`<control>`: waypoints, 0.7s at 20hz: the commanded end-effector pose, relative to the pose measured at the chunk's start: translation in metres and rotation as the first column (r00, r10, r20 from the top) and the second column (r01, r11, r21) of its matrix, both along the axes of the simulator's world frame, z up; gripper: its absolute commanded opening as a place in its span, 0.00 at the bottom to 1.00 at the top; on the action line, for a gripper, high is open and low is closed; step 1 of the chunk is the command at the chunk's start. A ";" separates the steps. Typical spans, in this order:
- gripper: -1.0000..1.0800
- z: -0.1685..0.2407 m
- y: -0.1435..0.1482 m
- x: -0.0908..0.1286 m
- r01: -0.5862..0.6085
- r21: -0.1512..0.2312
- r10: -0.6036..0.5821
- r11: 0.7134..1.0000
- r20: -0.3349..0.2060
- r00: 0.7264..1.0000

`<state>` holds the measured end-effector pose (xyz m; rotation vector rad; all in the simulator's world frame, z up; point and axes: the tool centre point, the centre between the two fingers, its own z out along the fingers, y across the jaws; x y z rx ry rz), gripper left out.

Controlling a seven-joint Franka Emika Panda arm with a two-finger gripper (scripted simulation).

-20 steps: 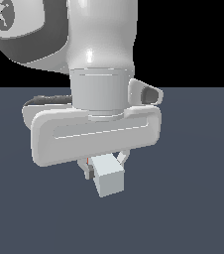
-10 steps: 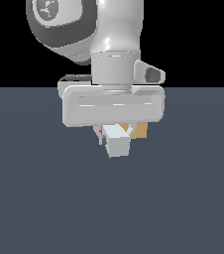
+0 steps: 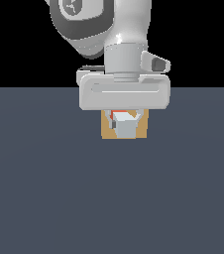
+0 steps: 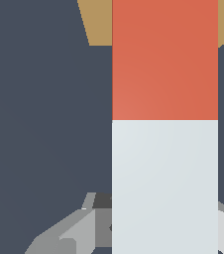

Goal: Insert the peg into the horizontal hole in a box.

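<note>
1. I see the peg (image 4: 164, 124) gripped at its pale end by the closed jaws of the gripper (image 3: 124, 123), held above the bench (image 3: 44, 188) with its red end toward the box (image 3: 141, 128).
2. I judge the pick done; insertion is left, since the red tip sits over the box edge and the hole is hidden.
3. I can read no writing or labels.
</note>
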<state>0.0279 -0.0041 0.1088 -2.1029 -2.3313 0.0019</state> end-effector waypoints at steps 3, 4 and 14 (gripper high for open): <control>0.00 0.006 0.008 0.007 0.028 0.000 -0.028 1.000 0.002 1.000; 0.00 0.007 0.009 0.008 0.031 0.000 -0.031 1.000 0.002 1.000; 0.00 0.008 0.011 0.010 0.038 0.000 -0.038 0.999 0.002 0.999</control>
